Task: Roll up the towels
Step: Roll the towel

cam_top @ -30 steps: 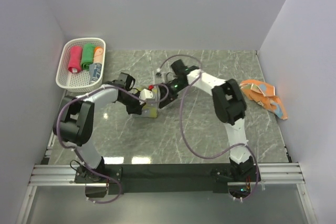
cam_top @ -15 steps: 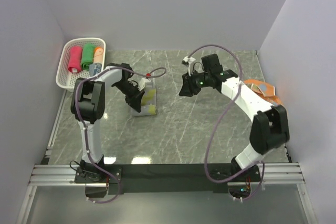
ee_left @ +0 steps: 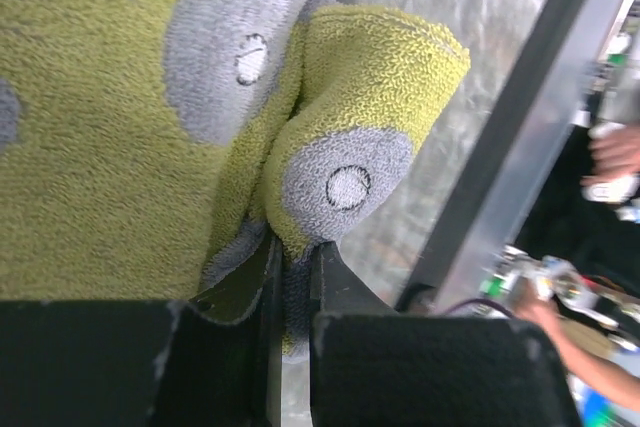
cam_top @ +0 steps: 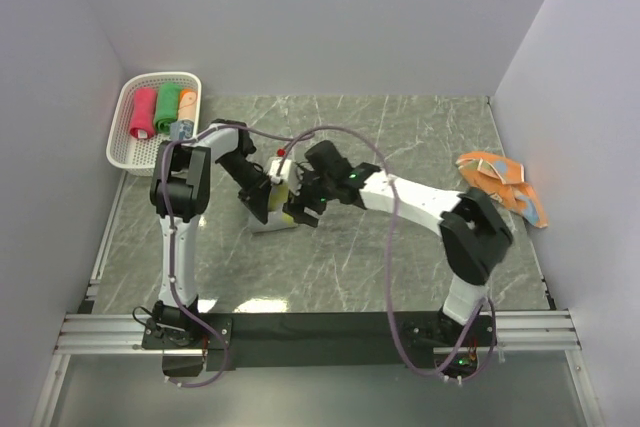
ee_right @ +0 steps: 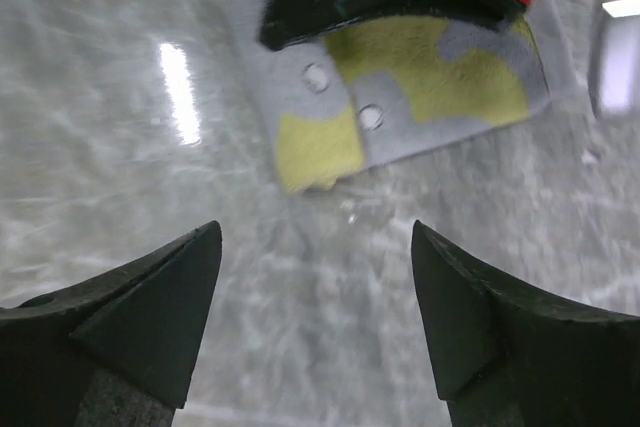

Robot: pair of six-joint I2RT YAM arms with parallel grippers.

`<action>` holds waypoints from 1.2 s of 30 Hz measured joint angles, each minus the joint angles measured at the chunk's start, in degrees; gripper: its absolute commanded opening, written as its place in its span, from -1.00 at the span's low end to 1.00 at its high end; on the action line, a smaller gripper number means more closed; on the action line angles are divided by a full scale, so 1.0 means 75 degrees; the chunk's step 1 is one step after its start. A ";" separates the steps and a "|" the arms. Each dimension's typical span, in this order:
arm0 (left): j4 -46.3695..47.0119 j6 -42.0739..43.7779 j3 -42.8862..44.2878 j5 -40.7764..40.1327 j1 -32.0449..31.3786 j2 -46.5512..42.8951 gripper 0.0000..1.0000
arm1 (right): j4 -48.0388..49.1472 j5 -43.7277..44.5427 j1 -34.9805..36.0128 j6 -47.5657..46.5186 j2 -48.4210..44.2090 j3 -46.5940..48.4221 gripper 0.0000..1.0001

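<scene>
A yellow towel with grey marks point(cam_top: 281, 199) lies flat on the marble table, left of centre. In the left wrist view its near corner point(ee_left: 345, 147) is folded up and pinched. My left gripper point(cam_top: 262, 204) is shut on that corner; the thin fold sits between its jaws. My right gripper point(cam_top: 300, 209) is open and empty, hovering just right of the towel, which shows ahead of its fingers point(ee_right: 400, 97). An orange towel with light-blue marks point(cam_top: 500, 182) lies crumpled at the far right. Rolled pink-red point(cam_top: 144, 112), green point(cam_top: 166, 107) and orange point(cam_top: 187, 105) towels lie in the basket.
A white perforated basket point(cam_top: 122, 150) stands at the back left corner. Grey walls enclose the table on three sides. A metal rail point(cam_top: 320, 332) runs along the near edge by the arm bases.
My right arm swung away to the right, then came back left and low beside the yellow towel. My left arm turned in place over the towel's left part and holds its corner.
</scene>
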 measured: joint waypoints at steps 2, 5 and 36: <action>-0.0192 -0.0032 0.0000 0.0035 0.0003 0.0102 -0.77 | 0.0157 0.0204 0.0207 -0.0256 0.0522 0.0195 0.66; -0.0402 -0.0044 -0.0003 0.0041 0.0006 0.0195 -0.75 | 0.0370 0.0411 0.0478 -0.0603 0.1212 0.0460 0.58; 0.0128 -0.0755 0.0743 0.0463 0.1078 0.0262 0.09 | -0.0836 -0.0775 0.0659 -0.1763 0.2897 0.2081 -1.00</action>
